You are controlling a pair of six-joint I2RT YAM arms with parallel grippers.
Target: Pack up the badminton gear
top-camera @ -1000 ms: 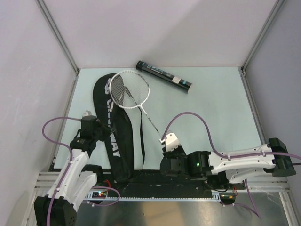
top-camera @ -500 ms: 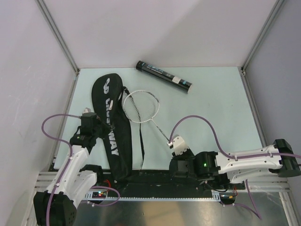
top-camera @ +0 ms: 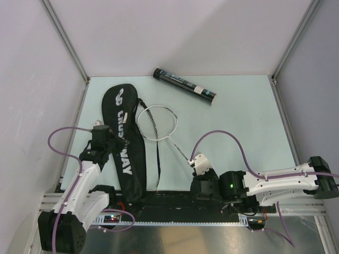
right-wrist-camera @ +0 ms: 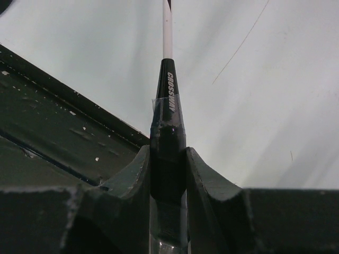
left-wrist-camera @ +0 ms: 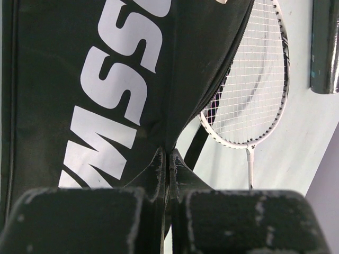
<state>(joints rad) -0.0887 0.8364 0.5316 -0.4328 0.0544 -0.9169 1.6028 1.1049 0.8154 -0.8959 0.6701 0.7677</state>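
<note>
The long black bag (top-camera: pixel 124 143) lettered CROSSWAY lies lengthwise at the left. My left gripper (top-camera: pixel 109 142) is shut on a fold of its fabric (left-wrist-camera: pixel 168 159) near the right edge. One white-strung racket (top-camera: pixel 157 121) lies beside the bag's open edge, its head also in the left wrist view (left-wrist-camera: pixel 254 95). My right gripper (top-camera: pixel 195 168) is shut on its black handle (right-wrist-camera: pixel 168 132) near the table's front. The dark teal-printed tube (top-camera: pixel 184 85) lies at the back. A second racket and the shuttlecocks are out of view.
The bag's thin black strap (top-camera: pixel 158 159) trails on the table between bag and racket shaft. A black rail (top-camera: pixel 175 198) runs along the front edge, seen close to the right gripper (right-wrist-camera: pixel 53 137). Metal posts and walls close in the sides.
The right gripper has pulled the racket toward the near right. Its head slid off the bag top and now lies beside the bag. The left gripper holds the bag, shifted slightly.
</note>
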